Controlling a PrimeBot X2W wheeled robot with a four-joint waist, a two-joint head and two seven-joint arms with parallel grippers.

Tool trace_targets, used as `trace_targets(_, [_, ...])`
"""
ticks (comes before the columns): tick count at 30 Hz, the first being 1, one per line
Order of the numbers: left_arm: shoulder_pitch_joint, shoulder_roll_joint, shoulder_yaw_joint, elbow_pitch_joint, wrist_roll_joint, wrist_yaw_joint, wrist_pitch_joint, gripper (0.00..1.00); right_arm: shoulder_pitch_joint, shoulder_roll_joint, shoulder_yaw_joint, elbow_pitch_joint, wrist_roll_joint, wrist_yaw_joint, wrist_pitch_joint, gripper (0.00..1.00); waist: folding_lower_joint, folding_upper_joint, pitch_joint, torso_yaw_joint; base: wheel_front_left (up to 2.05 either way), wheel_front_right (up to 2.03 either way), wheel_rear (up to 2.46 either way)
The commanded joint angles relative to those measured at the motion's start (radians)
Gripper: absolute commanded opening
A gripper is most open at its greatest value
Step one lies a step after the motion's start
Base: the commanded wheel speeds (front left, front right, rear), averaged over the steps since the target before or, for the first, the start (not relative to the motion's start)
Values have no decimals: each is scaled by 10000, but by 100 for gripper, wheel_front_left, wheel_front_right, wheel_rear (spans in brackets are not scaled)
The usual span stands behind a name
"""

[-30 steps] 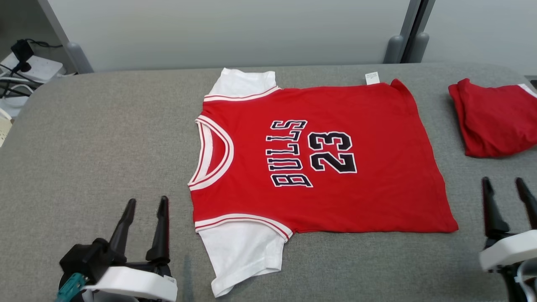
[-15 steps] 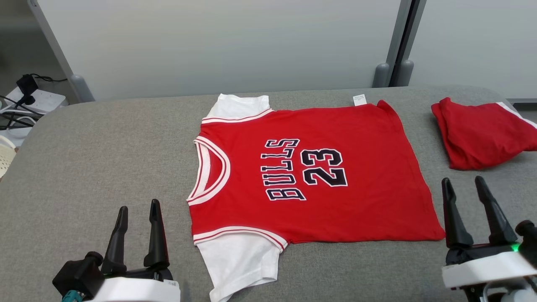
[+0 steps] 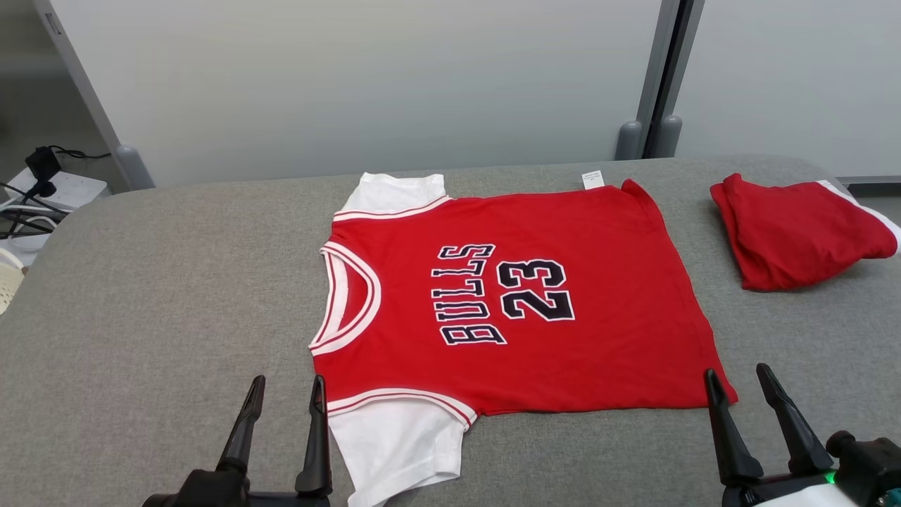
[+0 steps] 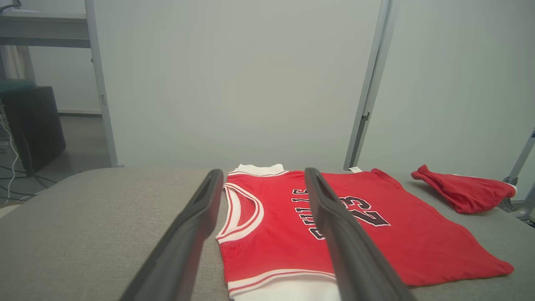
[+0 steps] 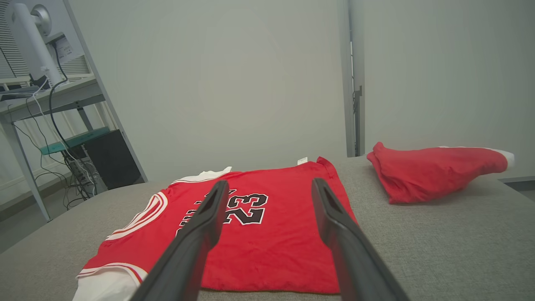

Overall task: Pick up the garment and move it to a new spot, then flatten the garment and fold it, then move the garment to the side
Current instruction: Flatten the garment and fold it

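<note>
The garment (image 3: pixel 598 338), a red fabric jersey with white sleeves, striped white trim and black "BULLS 23" lettering, is lying flat and face up in the middle of the grey padded table (image 3: pixel 141 282), collar pointing to the robot's left and hem to its right. A small white tag (image 3: pixel 593 179) is sticking out at its far edge. A second red garment (image 3: pixel 795 232), folded into a bundle with a white edge, is resting well apart on the far right of the table.

Compared with a second ago, the head camera is sitting differently, and both arms are now closer to the jersey. The left gripper (image 3: pixel 288 382) is standing just beside the near white sleeve. The right gripper (image 3: pixel 735 372) is standing at the near hem corner. Both are spread wide and holding nothing.

Counted: two garments, two grippers, one tag.
</note>
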Motion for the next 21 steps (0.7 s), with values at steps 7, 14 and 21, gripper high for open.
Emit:
trace_targets(7, [-23, 19, 77, -415, 750, 487, -58, 100, -138, -204, 115, -381, 43, -2, -61, 100, 0, 0, -79, -70, 0, 0, 0])
trace_targets(14, [1, 19, 52, -325, 712, 572, -58, 100, -122, -168, 124, -418, 59, -2, -61, 100, 0, 0, -102, -22, 0, 0, 0])
trace_targets(21, [-84, 19, 98, -222, 675, 532, -59, 100, -144, -148, 165, -371, 113, -2, -61, 100, 0, 0, -84, 17, 0, 0, 0])
